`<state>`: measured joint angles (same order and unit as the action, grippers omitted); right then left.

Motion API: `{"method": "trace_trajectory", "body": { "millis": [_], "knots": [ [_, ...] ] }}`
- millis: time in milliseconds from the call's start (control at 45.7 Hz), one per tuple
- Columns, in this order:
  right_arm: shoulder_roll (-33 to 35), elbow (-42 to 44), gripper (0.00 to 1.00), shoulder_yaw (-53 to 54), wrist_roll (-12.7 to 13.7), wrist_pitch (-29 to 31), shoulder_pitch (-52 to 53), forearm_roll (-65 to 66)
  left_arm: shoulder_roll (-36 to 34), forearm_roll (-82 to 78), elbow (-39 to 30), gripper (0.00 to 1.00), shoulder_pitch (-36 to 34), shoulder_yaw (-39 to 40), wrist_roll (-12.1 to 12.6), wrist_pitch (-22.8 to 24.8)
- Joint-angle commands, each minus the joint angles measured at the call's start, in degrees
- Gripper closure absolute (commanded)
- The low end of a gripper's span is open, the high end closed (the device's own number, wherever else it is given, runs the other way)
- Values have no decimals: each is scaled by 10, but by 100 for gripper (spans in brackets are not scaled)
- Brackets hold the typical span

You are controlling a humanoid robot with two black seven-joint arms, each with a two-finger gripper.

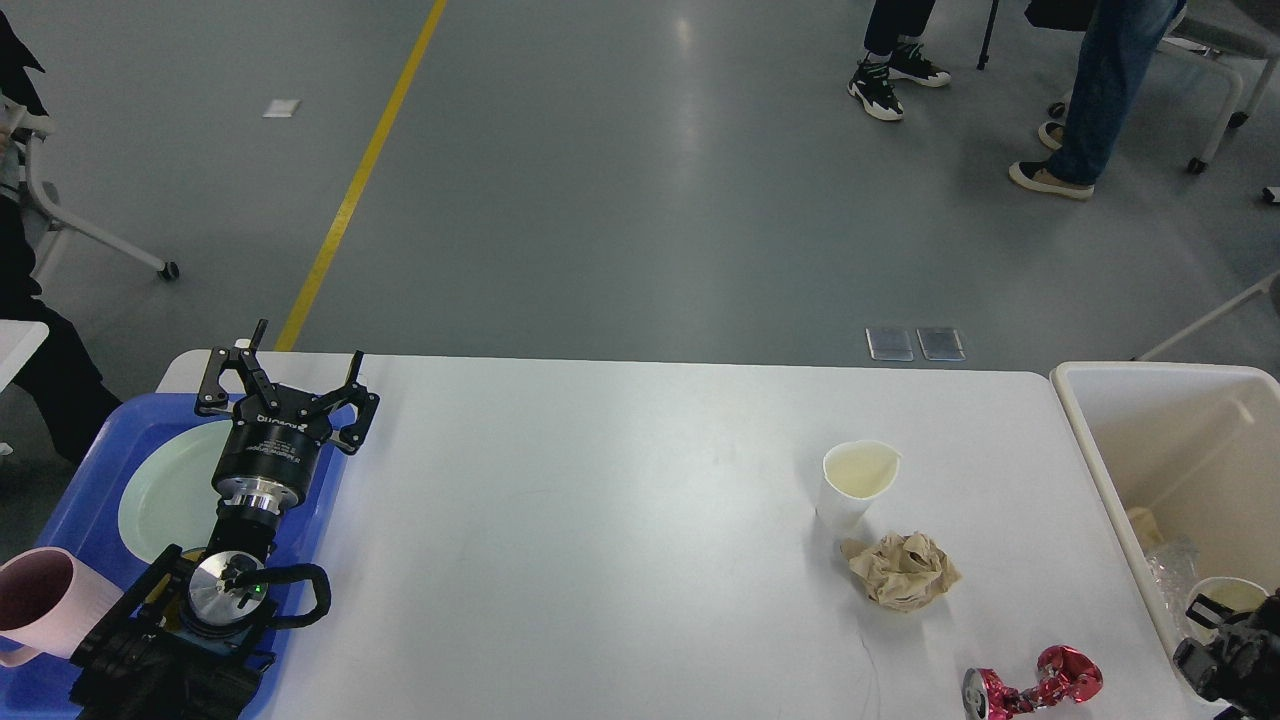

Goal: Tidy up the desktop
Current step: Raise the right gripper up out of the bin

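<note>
Desktop (620, 520) holds paper cup (856, 487); left gripper (287, 375) spread above tray (70, 510).

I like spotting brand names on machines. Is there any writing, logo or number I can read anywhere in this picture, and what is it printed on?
Nothing here can be read for certain.
White lettering on the left gripper, on its black body: too small and blurred to spell out.
Crushed red can on the desktop: any print is too crumpled and small to read.
Paper cup, blue tray, bin: no writing visible.
</note>
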<state>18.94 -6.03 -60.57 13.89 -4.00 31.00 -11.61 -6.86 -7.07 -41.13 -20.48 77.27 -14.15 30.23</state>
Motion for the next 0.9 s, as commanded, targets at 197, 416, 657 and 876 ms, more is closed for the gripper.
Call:
{"method": "trace_trajectory", "body": {
  "millis": [197, 416, 657, 876],
  "knots": [
    [-4, -1, 90, -1, 0, -4, -2, 2, 0, 0, 0, 4, 0, 1, 0, 0],
    [-2, -4, 0, -2, -1, -61, -5, 1, 0, 0, 0, 4, 0, 1, 0, 0],
    [1, -9, 0, -3, -4, -60, 0, 2, 0, 0, 0, 4, 0, 1, 0, 0],
    [14, -49, 0, 0, -8, -10, 77, 2, 0, 0, 0, 4, 0, 1, 0, 0]
  ]
}}
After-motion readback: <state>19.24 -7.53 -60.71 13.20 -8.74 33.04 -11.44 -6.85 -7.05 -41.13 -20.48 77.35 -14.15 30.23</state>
